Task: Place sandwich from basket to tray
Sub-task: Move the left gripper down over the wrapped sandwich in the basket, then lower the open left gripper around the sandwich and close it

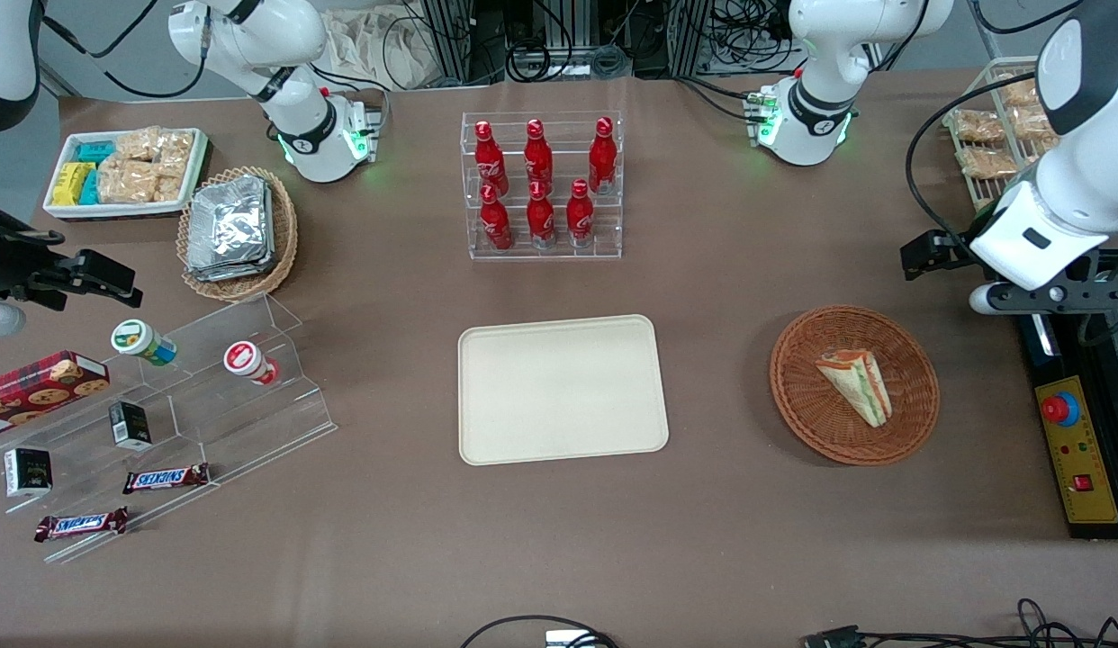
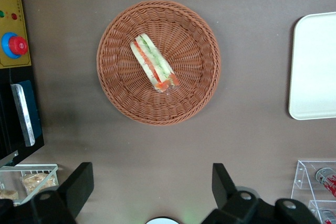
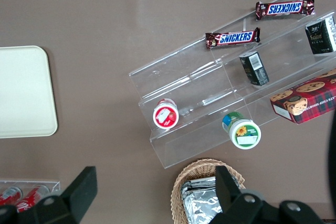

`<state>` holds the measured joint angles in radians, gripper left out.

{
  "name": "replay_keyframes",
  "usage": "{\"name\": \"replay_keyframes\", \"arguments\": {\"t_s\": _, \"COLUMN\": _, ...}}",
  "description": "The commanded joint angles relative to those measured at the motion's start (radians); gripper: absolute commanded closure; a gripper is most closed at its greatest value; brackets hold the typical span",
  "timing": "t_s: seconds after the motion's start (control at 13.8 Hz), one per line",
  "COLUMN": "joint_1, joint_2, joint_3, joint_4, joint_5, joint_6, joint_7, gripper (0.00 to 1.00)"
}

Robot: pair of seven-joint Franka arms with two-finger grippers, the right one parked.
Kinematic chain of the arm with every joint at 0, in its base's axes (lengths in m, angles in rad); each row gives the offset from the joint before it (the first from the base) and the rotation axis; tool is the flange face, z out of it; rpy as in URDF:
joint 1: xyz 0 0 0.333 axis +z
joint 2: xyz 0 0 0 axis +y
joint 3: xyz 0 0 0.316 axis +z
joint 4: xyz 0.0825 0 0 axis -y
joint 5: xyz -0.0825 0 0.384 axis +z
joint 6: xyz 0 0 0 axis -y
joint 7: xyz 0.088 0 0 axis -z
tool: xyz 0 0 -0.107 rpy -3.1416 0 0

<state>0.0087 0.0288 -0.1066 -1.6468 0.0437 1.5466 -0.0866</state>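
From my remote seat I see a wide brown bench (image 1: pixel 721 540) with everything still unstarted. The largest task item, the cream-beige tray (image 1: pixel 562 389), lies flat and bare near the middle of the bench, closer to the front edge than the clear rack of red bottles (image 1: pixel 541 184). Toward the working arm's end sits the round reddish-brown wicker basket (image 1: pixel 854 384), well apart from the tray with open bench between them. My end effector (image 2: pixel 152 192) hangs high above the bench, just off the basket's rim toward the edge farther from the front camera, its two fingers (image 2: pixel 79 184) spread wide and holding nothing. The sandwich (image 1: pixel 856 385) lies on its side in the middle of the basket, a small pale wedge showing green and orange-red filling stripes along its length, set diagonally. I judge the main risks to be these: the wedge is soft and layered, so a hard squeeze could crush it or push the filling out; gripping across the wrong axis could let it slip; and descending off-centre could snag the basket's weave and drag the light basket along.
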Motion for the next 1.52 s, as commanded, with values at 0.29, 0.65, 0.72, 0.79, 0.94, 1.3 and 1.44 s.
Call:
{"name": "replay_keyframes", "arguments": {"t_s": 0.29, "joint_1": 0.054, "joint_2": 0.115, "joint_3": 0.008, "joint_4": 0.021, "joint_5": 0.004, "joint_6": 0.059, "joint_7": -0.054, "gripper": 0.0}}
{"name": "replay_keyframes", "arguments": {"t_s": 0.65, "joint_1": 0.05, "joint_2": 0.264, "joint_3": 0.007, "joint_4": 0.016, "joint_5": 0.005, "joint_6": 0.145, "joint_7": -0.292, "gripper": 0.0}}
{"name": "replay_keyframes", "arguments": {"t_s": 0.72, "joint_1": 0.051, "joint_2": 0.296, "joint_3": 0.007, "joint_4": 0.016, "joint_5": 0.004, "joint_6": 0.168, "joint_7": -0.321, "gripper": 0.0}}
{"name": "replay_keyframes", "arguments": {"t_s": 0.79, "joint_1": 0.051, "joint_2": 0.33, "joint_3": 0.007, "joint_4": 0.016, "joint_5": 0.002, "joint_6": 0.19, "joint_7": -0.356, "gripper": 0.0}}
{"name": "replay_keyframes", "arguments": {"t_s": 0.94, "joint_1": 0.053, "joint_2": 0.391, "joint_3": 0.007, "joint_4": 0.012, "joint_5": -0.001, "joint_6": 0.239, "joint_7": -0.404, "gripper": 0.0}}
{"name": "replay_keyframes", "arguments": {"t_s": 1.3, "joint_1": 0.053, "joint_2": 0.474, "joint_3": 0.007, "joint_4": -0.03, "joint_5": -0.011, "joint_6": 0.363, "joint_7": -0.464, "gripper": 0.0}}
{"name": "replay_keyframes", "arguments": {"t_s": 1.44, "joint_1": 0.054, "joint_2": 0.479, "joint_3": 0.008, "joint_4": -0.092, "joint_5": -0.011, "joint_6": 0.45, "joint_7": -0.464, "gripper": 0.0}}
